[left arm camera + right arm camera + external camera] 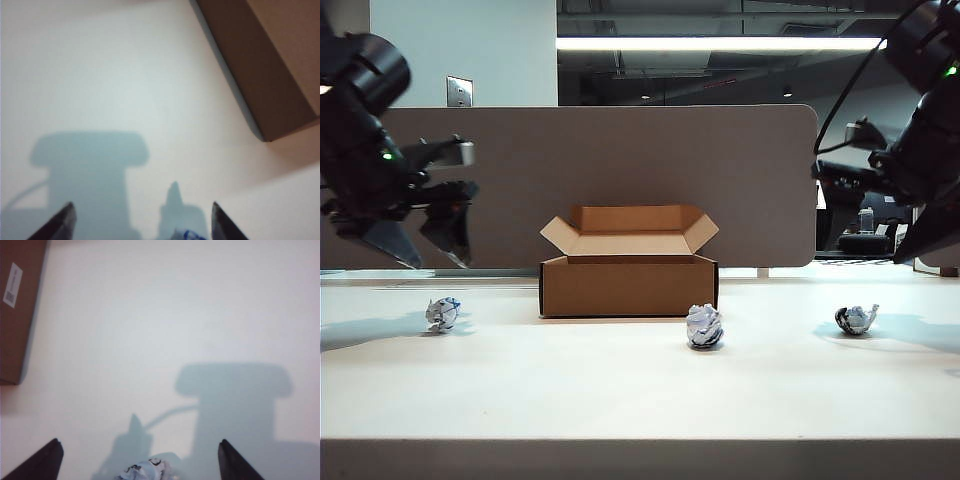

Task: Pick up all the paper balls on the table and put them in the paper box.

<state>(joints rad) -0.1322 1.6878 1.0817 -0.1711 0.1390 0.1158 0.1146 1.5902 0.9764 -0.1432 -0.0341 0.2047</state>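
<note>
In the exterior view, three paper balls sit on the desk [640, 400]: the left ball [442, 314] at the left of the frame, the middle ball [704, 326] just right of the box's front corner, and the right ball [856, 319] toward the right edge. The box [628, 260] stands at centre, flaps open, empty as far as can be seen, in front of a grey-brown panel [600, 150]. The left gripper [420, 235] hangs at upper left, above and a little left of the left ball, its fingers plainly apart. The right arm is at upper right above the right ball, and its fingers are in view. In the left wrist view, the left gripper [141, 222] shows two dark fingertips wide apart at the bottom, with a sliver of the left ball [189, 235] between them and the box [260, 65] at upper right. In the right wrist view, the right gripper [139, 460] also has its fingers spread wide, the right ball [147, 470] between them at the bottom edge, the box [17, 315] at upper left. A white label [12, 285] with a barcode is on the box; its text is too small to read. The balls look light, soft and crushable, unlikely to slip; pinching across the middle should do.
</note>
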